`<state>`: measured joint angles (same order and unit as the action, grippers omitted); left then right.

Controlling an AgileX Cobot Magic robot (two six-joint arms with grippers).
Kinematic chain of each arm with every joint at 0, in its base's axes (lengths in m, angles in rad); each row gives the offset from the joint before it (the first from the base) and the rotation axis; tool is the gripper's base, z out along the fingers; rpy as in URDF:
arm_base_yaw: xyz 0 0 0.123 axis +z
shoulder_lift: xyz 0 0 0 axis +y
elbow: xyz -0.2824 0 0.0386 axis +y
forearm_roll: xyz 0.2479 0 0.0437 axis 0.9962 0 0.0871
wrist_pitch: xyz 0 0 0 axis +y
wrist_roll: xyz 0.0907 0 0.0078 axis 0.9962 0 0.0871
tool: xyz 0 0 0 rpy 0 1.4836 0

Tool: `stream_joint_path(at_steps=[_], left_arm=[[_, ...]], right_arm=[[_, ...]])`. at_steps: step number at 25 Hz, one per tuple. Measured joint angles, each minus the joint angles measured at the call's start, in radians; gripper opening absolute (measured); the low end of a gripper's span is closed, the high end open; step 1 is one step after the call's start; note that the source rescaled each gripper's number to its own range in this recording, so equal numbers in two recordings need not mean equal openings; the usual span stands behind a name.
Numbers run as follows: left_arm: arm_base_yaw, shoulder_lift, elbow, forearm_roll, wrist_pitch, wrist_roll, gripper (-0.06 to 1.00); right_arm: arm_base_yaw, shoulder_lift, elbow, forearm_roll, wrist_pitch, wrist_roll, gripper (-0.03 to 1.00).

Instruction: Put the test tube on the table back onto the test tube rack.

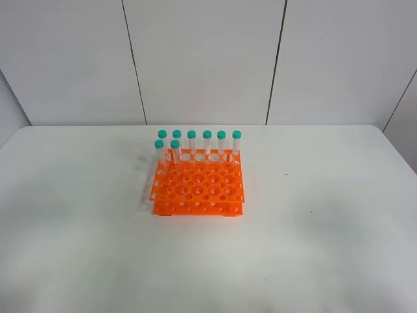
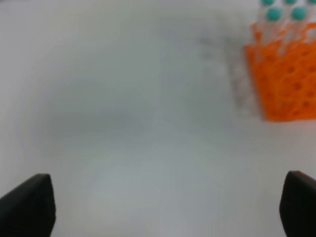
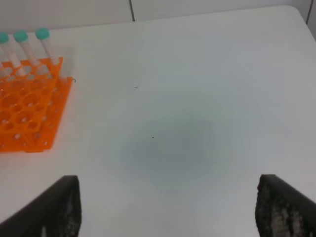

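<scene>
Seemingly finished: no test tube lies on the table (image 1: 339,215).
All eight tubes stand in the orange test tube rack (image 1: 197,189); left gripper (image 2: 168,207) and right gripper (image 3: 168,207) gape empty, so only retreat remains.

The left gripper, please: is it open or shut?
Open: the left gripper shows its dark fingertips far apart with bare table between.

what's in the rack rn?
Eight teal-capped tubes stand upright in the orange rack: six along the back row, two in the next row at left. Other holes look empty; tube tips are hidden.
</scene>
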<state>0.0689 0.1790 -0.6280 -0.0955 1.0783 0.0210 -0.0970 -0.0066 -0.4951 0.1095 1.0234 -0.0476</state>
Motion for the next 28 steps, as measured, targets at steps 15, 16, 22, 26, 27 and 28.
stream_joint_path(at_steps=[15, 16, 22, 26, 27, 28], left_arm=[[0.0, -0.183, 0.043, 0.063, 0.054, -0.037, 1.0], [0.0, -0.183, 0.056, 0.056, 0.054, -0.037, 1.0], [0.0, -0.184, 0.117, 0.045, -0.002, -0.036, 1.0], [0.0, -0.184, 0.127, 0.044, -0.01, -0.036, 1.0], [0.0, -0.184, 0.127, 0.044, -0.012, -0.036, 1.0], [0.0, -0.184, 0.127, 0.044, -0.014, -0.036, 1.0]], right_arm=[[0.0, 0.0, 0.0, 0.0, 0.0, 0.0, 0.93], [0.0, 0.0, 0.0, 0.0, 0.0, 0.0, 0.93], [0.0, 0.0, 0.0, 0.0, 0.0, 0.0, 0.93], [0.0, 0.0, 0.0, 0.0, 0.0, 0.0, 0.93], [0.0, 0.0, 0.0, 0.0, 0.0, 0.0, 0.93], [0.0, 0.0, 0.0, 0.0, 0.0, 0.0, 0.93]])
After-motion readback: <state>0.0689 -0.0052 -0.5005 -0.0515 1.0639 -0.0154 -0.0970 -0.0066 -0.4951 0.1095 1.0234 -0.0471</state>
